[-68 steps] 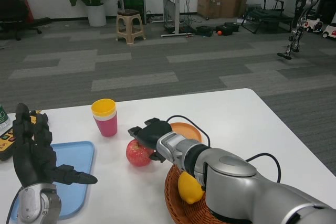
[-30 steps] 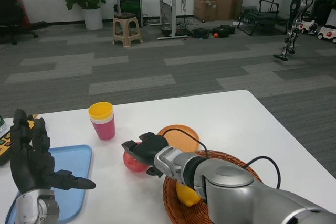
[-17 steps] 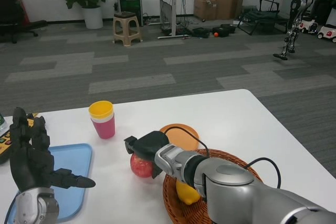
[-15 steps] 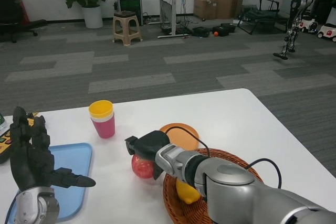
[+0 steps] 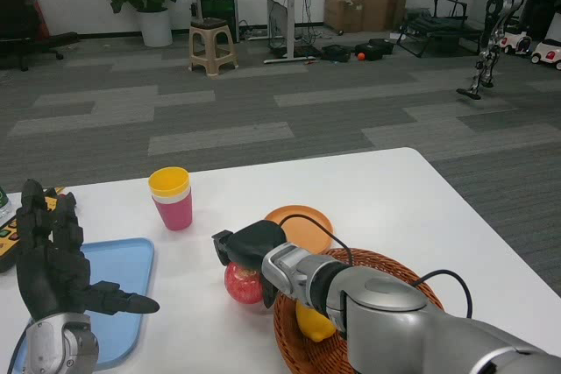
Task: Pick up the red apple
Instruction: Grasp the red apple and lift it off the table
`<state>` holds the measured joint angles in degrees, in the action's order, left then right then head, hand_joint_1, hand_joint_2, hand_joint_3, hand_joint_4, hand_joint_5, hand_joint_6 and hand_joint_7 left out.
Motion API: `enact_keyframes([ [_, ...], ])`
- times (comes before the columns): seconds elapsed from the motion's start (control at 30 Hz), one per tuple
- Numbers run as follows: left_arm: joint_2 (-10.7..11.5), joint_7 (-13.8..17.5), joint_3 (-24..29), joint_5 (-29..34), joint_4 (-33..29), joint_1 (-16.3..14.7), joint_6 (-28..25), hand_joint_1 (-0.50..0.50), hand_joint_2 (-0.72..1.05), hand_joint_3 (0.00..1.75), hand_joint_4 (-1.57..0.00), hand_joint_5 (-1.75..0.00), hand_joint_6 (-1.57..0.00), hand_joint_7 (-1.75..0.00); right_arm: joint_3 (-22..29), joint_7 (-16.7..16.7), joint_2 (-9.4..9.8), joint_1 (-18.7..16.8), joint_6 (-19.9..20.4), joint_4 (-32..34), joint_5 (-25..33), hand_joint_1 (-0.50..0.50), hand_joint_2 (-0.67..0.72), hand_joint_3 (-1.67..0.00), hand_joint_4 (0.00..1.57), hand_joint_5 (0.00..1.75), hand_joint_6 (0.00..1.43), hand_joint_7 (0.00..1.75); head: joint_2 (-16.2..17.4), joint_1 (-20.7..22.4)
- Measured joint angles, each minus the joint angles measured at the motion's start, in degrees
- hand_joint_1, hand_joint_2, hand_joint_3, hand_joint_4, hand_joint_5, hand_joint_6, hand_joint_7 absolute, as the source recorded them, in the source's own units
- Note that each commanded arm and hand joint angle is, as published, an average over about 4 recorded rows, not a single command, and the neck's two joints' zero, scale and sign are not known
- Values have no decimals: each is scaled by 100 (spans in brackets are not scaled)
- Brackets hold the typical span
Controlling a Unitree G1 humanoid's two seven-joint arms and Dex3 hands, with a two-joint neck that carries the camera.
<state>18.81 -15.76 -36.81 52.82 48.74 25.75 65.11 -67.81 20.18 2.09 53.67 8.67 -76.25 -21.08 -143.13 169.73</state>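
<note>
— Nearest the front edge of the white table [image 5: 386,186]: right hand [image 5: 248,250] clamped over the red apple [image 5: 244,282], fingers draped across its top and far side, apple just beside the left rim of the wicker basket [image 5: 294,339]. Off the surface or not, cannot tell.

— And left?

— At the front left corner: left hand [image 5: 51,264] raised, fingers together, thumb out, holding nothing, hovering over the near end of the blue tray [image 5: 123,291]. Waiting, by the look of it.

— Risks?

— Mostly a slip. Grip sits high on a smooth round fruit, little visibly under it; a quick lift could squeeze it out sideways. Rolling right: stopped by the basket wall, or knocked against the yellow lemon [image 5: 312,321] inside. Rolling left: open tabletop, then the tray lip. Also the black cable [image 5: 302,221] looping off the wrist, lying over the orange plate [image 5: 298,223]; could drag the plate on a pull toward the body.

— Room to move?

— Straight up, plenty. Bare table between apple and tray. Farther back, the pink cup with the yellow one stacked in it [image 5: 172,198], well apart toward the far left. Far edge and right edge both distant from the apple, floor beyond.
</note>
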Motion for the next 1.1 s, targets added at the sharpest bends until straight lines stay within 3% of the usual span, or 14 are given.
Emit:
enact_keyframes([
  [0.6,0,0,0,0,0,-8,0,-50,-72,9,0,0,0,0,227,2,34,-72,21,-2,0,-25,-56,-28,157,165,138,168,7,16],
  [0.73,0,0,0,0,0,-9,0,-50,-72,9,0,0,0,0,278,2,45,-85,34,-2,0,-25,-57,-24,157,155,137,168,7,16],
  [1.1,0,0,0,0,0,-10,0,-50,-72,9,0,0,0,0,340,2,57,-102,43,-3,0,-25,-54,-24,157,153,137,168,-42,16],
])
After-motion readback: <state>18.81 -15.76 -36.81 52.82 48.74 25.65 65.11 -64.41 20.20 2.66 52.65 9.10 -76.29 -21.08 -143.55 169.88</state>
